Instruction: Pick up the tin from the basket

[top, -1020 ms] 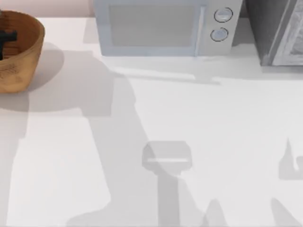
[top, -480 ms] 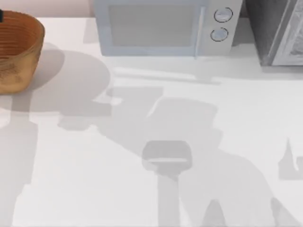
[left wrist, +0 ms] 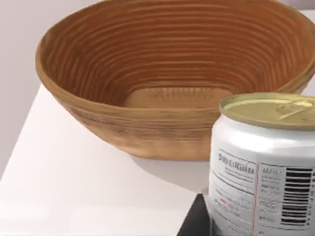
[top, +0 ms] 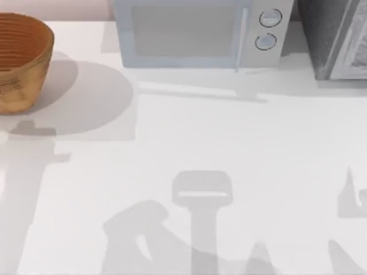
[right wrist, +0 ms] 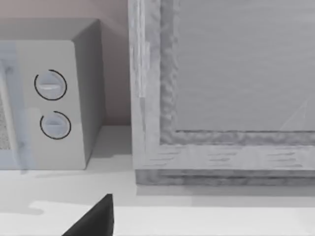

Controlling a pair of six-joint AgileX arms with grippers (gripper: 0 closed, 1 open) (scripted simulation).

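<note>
1. Since a second ago, the dark end effector part that showed over the basket (top: 23, 57) in the top view has gone from there, and the arm shadows on the desk (top: 229, 143) have shifted toward the near edge.
2. From above, the basket stands at the desk's far left, and the part of its ribbed inside that is in frame holds nothing.
3. On the left wrist camera the tin (left wrist: 266, 167) sits close up, upright, its dull gold top level and its white side showing print, a barcode and a red line.
4. It is outside the basket (left wrist: 167, 78), nearer the camera than the basket's wall and high against its rim.
5. A dark piece of the left end effector (left wrist: 194, 221) shows at the tin's base, touching it; whether the fingers are clamped on the tin I cannot tell.
6. At the desk's back stands the microwave (top: 195, 34), with a grey box (top: 335, 37) at its right.
7. On the right wrist camera a dark finger (right wrist: 96, 219) of the right end effector shows, facing the microwave's two dials (right wrist: 51, 103) and the grey box (right wrist: 221, 88); apart or together, I cannot tell.
</note>
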